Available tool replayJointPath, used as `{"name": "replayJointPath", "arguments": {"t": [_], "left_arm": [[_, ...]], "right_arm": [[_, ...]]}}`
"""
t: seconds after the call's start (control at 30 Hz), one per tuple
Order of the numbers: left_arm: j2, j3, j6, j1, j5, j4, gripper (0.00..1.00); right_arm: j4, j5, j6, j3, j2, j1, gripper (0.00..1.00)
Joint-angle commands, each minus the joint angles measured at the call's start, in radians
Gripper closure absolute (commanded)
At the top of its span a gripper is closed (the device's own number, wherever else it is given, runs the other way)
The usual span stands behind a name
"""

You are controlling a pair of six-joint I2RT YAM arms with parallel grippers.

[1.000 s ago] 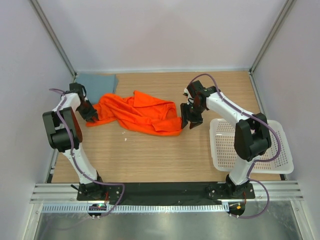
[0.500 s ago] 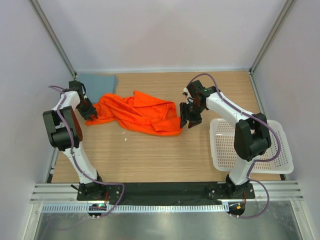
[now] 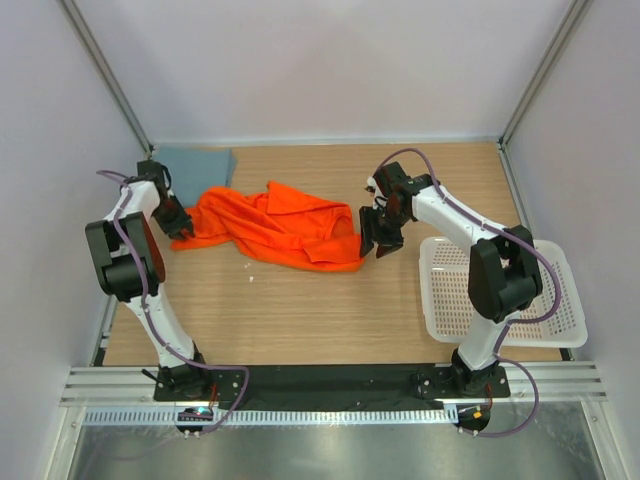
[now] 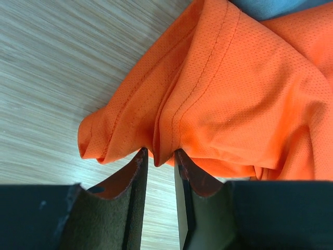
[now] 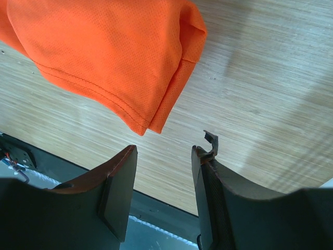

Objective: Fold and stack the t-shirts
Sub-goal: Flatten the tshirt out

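Orange t-shirt [image 3: 275, 225] lies crumpled on surface [image 3: 300, 300], between both sets of fingers. Left fingers [image 4: 158, 177] nearly closed, seam fold just at tips, grasp unclear. Right fingers [image 5: 161, 172] spread, empty, hem corner just ahead. Grey-blue t-shirt [image 3: 195, 162] beyond left fingers. Risk: left tips slip off thin fold, shirt stays bunched.

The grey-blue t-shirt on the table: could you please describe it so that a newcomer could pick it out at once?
Look at the wooden table, then to its far left corner, beyond the left gripper. The grey-blue t-shirt lies flat there as a neat rectangle. Unlike the crumpled orange t-shirt beside it, it is muted in colour and smooth.
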Motion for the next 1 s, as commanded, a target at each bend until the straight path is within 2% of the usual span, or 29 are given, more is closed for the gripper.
{"name": "replayJointPath", "arguments": {"t": [0.0,0.3,0.5,0.97], "left_arm": [[-0.043,0.058,-0.005,0.006,0.003,-0.02,0.72],[-0.038,0.063,0.001,0.006,0.008,-0.027,0.67],[-0.044,0.062,-0.002,0.005,0.014,-0.018,0.67],[-0.009,0.083,-0.018,-0.014,0.034,-0.017,0.81]], "right_arm": [[0.008,-0.009,-0.004,0.0,-0.011,0.003,0.47],[0.009,-0.015,-0.007,0.0,-0.005,0.004,0.47],[0.011,-0.015,-0.012,-0.003,-0.005,0.004,0.47],[0.017,-0.023,-0.007,-0.015,-0.005,0.004,0.47]]}}
